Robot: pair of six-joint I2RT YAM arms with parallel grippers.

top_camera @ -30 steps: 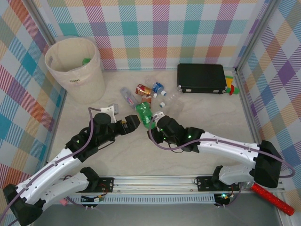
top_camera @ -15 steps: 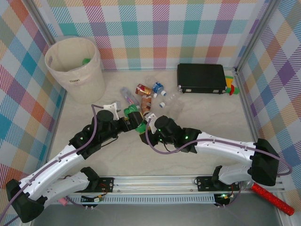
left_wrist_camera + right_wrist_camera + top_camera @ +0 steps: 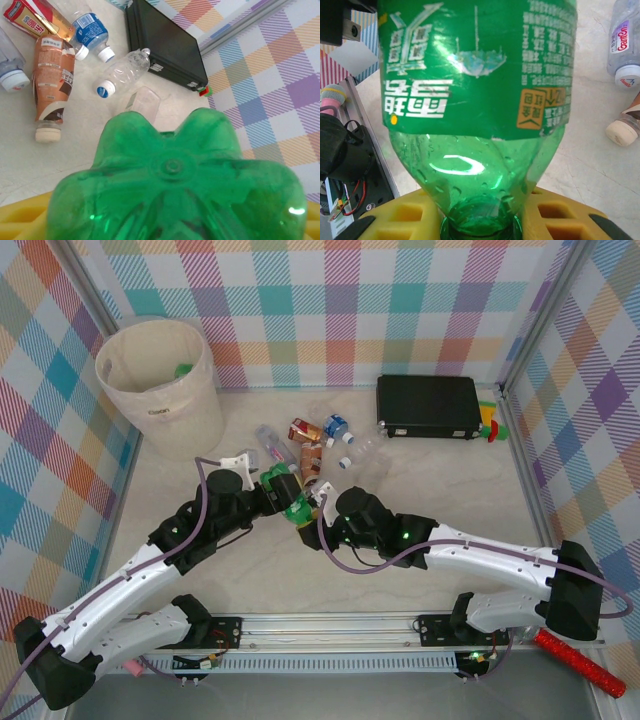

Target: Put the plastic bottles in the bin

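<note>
Right gripper: clamped narrow on the neck of the green bottle. In the right wrist view the neck sits between its yellow fingers.
Left gripper: at the other end of the same bottle. Its yellow fingers flank the lobed base, which sits close to the lens — whether they press on the plastic or stand just off it I cannot tell.
Green bottle: spans the two grippers, base toward the left arm and neck toward the right arm, near the middle of the table. Its green label carries white print.
Loose bottles: a cluster lies flat just beyond the grippers. It includes a brown-labelled bottle with a cream cap, a blue-labelled bottle, a clear bottle with a blue-and-white cap, and a red-and-yellow-labelled bottle at the edge of the left wrist view.
Bin: upright in the far left corner, well apart from the green bottle. Something green lies inside.
Black case: flat by the far wall on the right, near the cluster.
</note>
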